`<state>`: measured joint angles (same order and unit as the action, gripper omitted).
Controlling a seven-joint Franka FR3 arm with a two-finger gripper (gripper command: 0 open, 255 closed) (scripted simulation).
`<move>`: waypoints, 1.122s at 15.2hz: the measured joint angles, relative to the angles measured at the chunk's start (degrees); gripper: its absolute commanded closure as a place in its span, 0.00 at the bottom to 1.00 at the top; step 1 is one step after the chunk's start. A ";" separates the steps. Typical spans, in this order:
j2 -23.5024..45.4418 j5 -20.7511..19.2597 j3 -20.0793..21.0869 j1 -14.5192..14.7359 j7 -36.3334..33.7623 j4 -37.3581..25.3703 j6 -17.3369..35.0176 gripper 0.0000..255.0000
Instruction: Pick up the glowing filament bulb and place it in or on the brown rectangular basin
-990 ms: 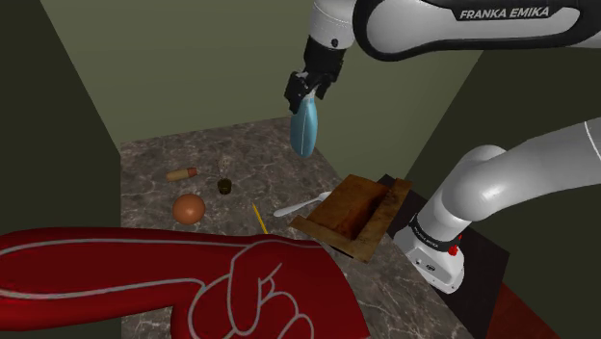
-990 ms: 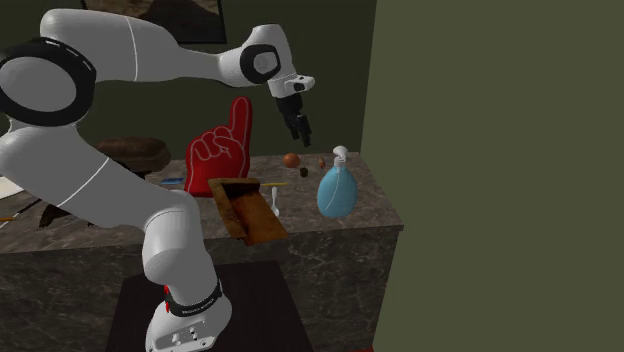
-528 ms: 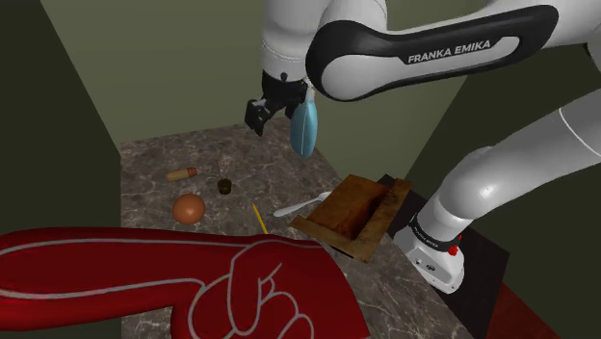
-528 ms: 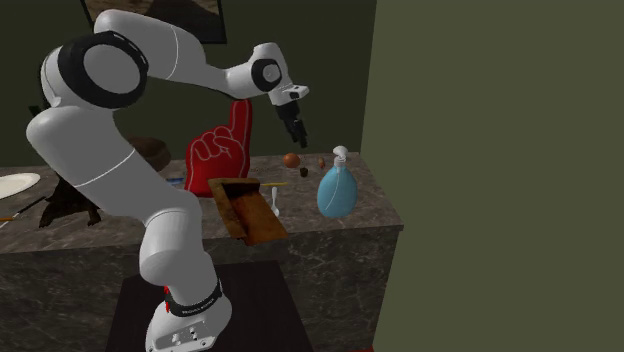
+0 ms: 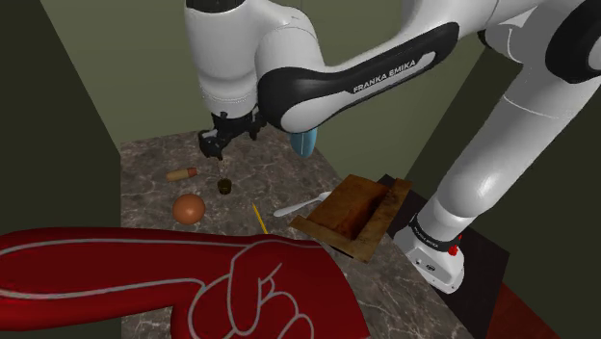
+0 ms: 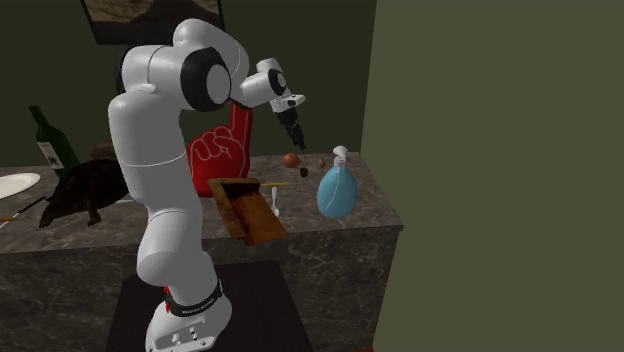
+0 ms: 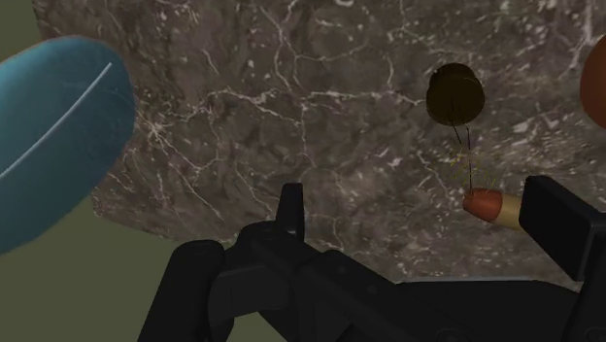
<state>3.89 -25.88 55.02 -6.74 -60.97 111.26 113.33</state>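
Franka's black gripper point(image 5: 211, 149), its fingers standing apart and clasping nothing, is hovering over the marbled countertop point(image 5: 154, 159), close above the small dark bulb point(image 5: 224, 186). The bulb is sitting on the counter near a red-tipped tan cylinder point(image 5: 180, 174) and an orange ball point(image 5: 189, 208), well apart from the brown rectangular basin point(image 5: 352, 210).

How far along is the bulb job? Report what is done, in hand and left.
Done: nothing. The small dark bulb lies on the marble counter, apart from the brown basin. In hand: the open gripper hovers above the counter near the bulb, holding nothing. Left: lower, grasp the bulb, carry it over and set it in the basin.
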 measured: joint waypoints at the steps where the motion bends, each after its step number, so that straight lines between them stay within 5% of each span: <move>1: 3.64 -3.60 0.14 1.26 -2.90 -1.77 -1.00 0.00; 4: 12.87 -11.91 -1.32 6.85 -9.39 -7.89 -4.88 0.00; 17: 16.21 -15.77 -3.32 7.58 -11.94 -6.02 -1.54 0.00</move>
<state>20.10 -41.65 51.69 0.84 -72.91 105.24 111.79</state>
